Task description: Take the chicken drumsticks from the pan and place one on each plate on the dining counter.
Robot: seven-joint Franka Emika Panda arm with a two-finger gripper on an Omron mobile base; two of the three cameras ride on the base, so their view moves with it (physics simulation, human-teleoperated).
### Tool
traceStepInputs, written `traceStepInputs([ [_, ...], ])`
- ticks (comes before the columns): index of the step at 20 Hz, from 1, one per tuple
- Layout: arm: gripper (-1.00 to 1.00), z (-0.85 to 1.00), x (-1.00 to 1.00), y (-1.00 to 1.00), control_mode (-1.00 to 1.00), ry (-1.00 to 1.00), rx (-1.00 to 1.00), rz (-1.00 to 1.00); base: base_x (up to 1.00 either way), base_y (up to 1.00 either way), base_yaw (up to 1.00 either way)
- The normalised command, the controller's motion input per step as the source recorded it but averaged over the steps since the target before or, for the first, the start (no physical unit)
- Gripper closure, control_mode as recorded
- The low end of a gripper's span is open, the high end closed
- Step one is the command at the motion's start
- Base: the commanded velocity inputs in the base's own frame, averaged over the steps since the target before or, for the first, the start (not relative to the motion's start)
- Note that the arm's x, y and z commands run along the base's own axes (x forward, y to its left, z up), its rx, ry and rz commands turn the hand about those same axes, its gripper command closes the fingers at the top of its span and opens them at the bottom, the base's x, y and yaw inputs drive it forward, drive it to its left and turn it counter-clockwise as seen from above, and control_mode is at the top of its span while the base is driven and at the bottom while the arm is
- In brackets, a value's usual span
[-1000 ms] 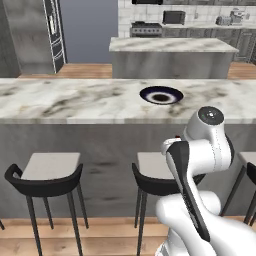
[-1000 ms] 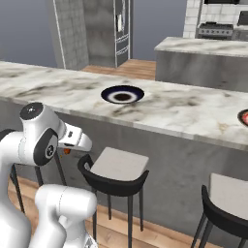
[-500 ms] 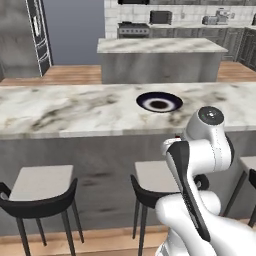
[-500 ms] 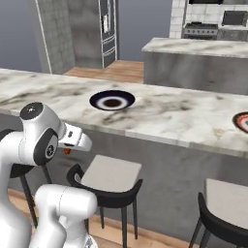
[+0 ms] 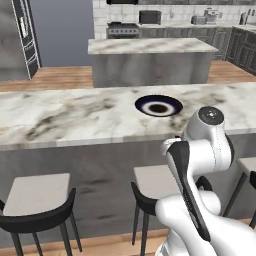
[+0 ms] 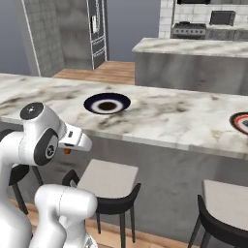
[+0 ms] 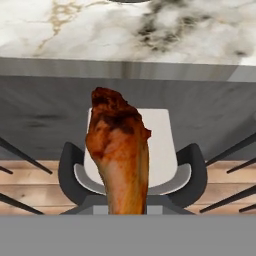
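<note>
Orange-brown drumstick (image 7: 119,155) stands clamped in the narrow jaws of the gripper (image 6: 68,151), held low in front of the dining counter (image 6: 160,116), over a stool (image 7: 131,150). On the marble, a dark-rimmed plate (image 6: 107,103) sits at the arm's one o'clock; another plate (image 6: 240,122) lies far toward three o'clock.

The drumstick (image 7: 119,155) in the pincer is orange-brown, darkening to charred reddish-brown at its far end. Beyond it, the counter (image 5: 65,117) is white marble with grey and brownish veins over a plain grey base. The plate (image 5: 158,106) there has a dark navy rim and a white ring round a dark brown centre. Below the pincer, a stool (image 7: 130,150) has a pale seat in a black frame.
</note>
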Motion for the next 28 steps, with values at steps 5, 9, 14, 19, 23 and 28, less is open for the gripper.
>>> traceStepInputs([
  [5,1.0,0.0,0.0,0.0,1.0,0.0,0.0,0.0,0.3,0.27,-0.09],
  [9,1.0,0.0,0.0,0.0,1.0,0.0,0.0,0.0,0.17,0.22,-0.08],
  [14,1.0,0.0,0.0,0.0,1.0,0.0,0.0,0.0,0.0,0.0,0.0],
  [19,1.0,0.0,0.0,0.0,1.0,0.0,0.0,0.0,0.0,0.0,0.0],
  [23,1.0,0.0,0.0,0.0,1.0,0.0,0.0,0.0,0.0,0.0,0.0],
  [28,1.0,0.09,-0.13,0.04,-1.0,-0.16,0.0,0.01,-0.14,0.03,0.02],
])
